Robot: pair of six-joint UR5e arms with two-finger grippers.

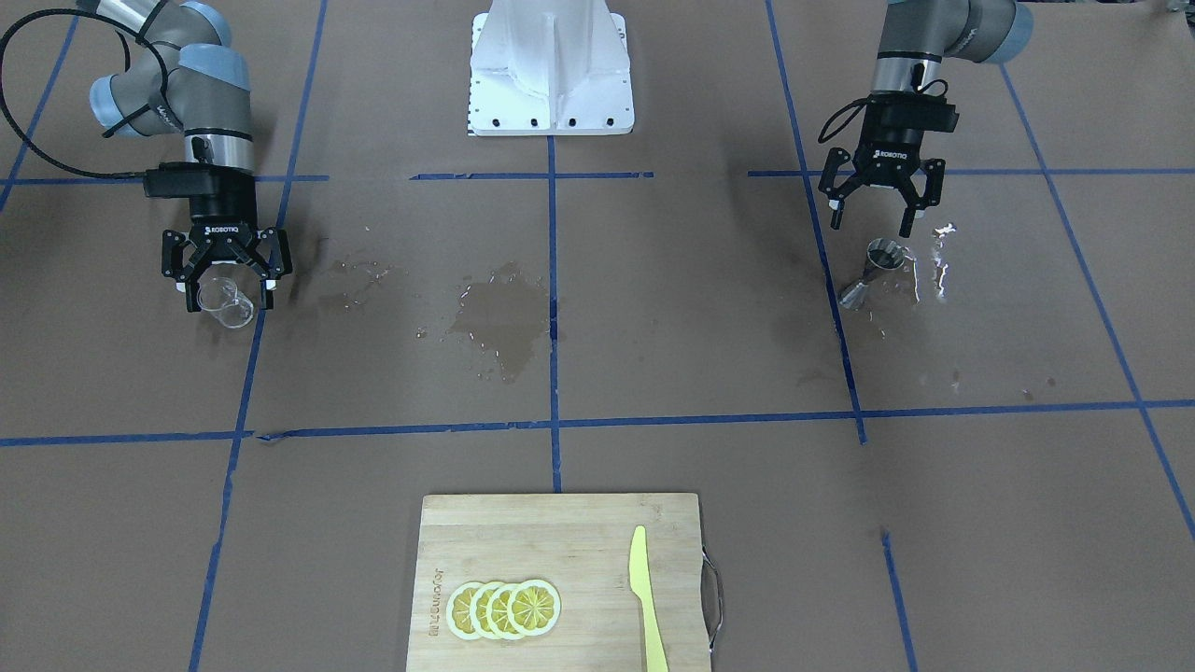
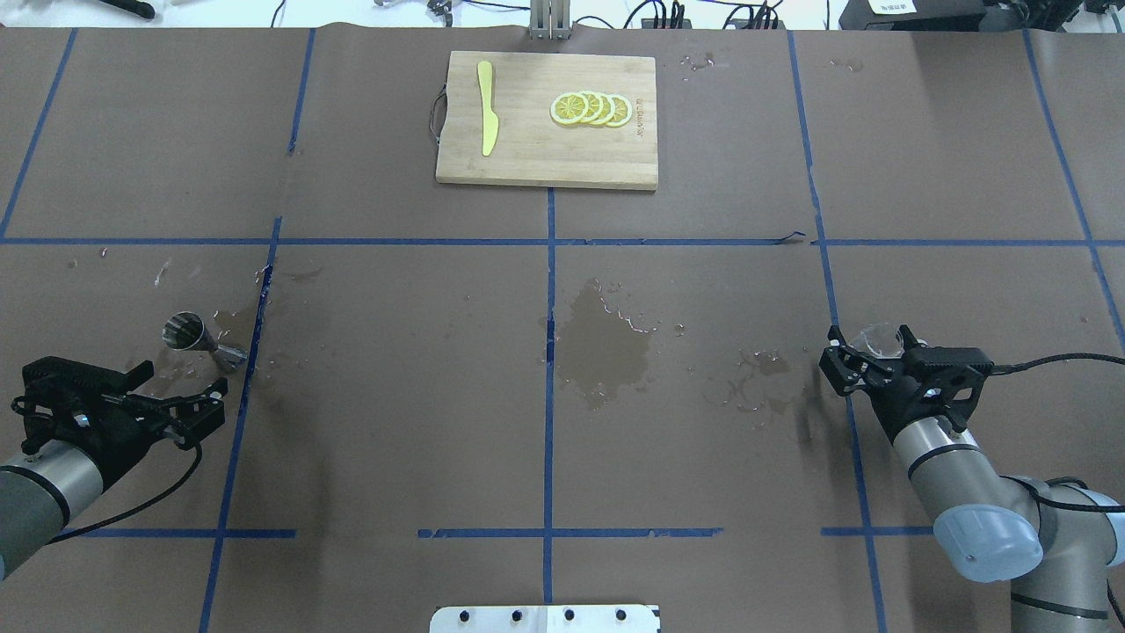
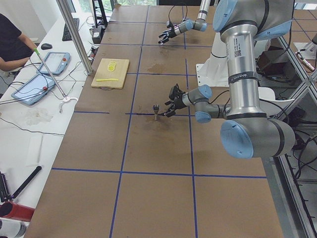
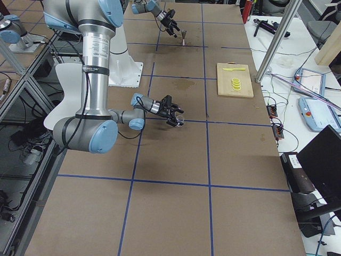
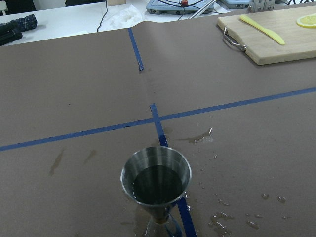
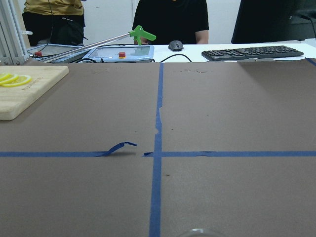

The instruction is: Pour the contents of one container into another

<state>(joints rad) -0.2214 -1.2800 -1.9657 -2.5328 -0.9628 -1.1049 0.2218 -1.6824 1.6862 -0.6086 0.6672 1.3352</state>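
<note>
The clear glass beaker [image 1: 225, 304] stands on the brown table at my right, between the fingers of my right gripper [image 1: 226, 291]. Its jaws are spread wide around the glass, and the overhead view shows the same at the beaker [image 2: 880, 337]. Only the rim [image 6: 197, 231] shows in the right wrist view. The metal jigger [image 1: 881, 258] stands upright on my left with dark liquid in its top cone [image 5: 157, 178]. My left gripper [image 1: 870, 226] hangs open just behind it, not touching it.
A wooden cutting board [image 2: 536, 158] with lemon slices [image 2: 591, 108] and a yellow knife [image 2: 486, 119] lies at the far edge. Wet patches [image 2: 602, 347] mark the table's middle and surround the jigger. The white robot base [image 1: 551, 70] stands between the arms.
</note>
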